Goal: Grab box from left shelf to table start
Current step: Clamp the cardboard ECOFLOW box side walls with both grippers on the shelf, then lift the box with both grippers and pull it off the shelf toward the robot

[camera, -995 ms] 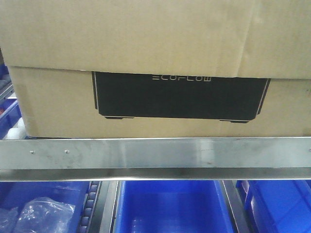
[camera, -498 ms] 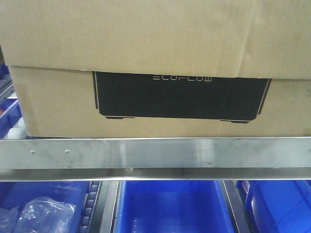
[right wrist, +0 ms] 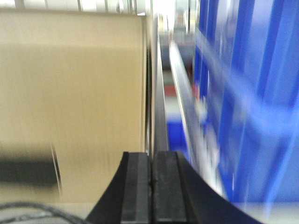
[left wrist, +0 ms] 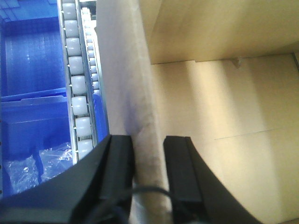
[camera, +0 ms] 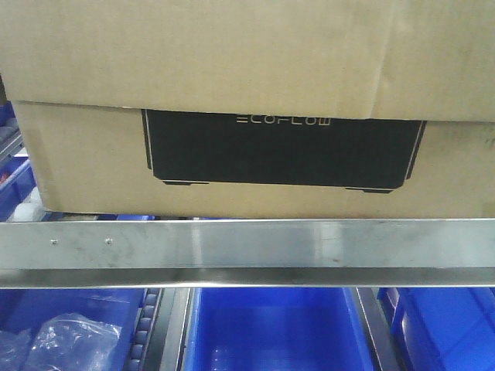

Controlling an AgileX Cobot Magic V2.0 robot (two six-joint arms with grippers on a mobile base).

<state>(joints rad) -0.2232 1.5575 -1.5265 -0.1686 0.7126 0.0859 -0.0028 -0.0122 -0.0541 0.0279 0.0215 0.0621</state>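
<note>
Box (camera: pixel 247 77) just above shelf rail (camera: pixel 247 246), L end effector (left wrist: pixel 149 143) clamping its wall

Blue bins (camera: pixel 271 332) sit side by side on the lower level. One holds a crumpled clear bag (camera: pixel 69 340). White rollers (left wrist: pixel 77 93) run between bins. The light is fairly bright, with a bright glare far back.

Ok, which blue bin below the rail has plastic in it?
The leftmost bin, holding crumpled clear plastic; the middle bin looks bare.
</note>
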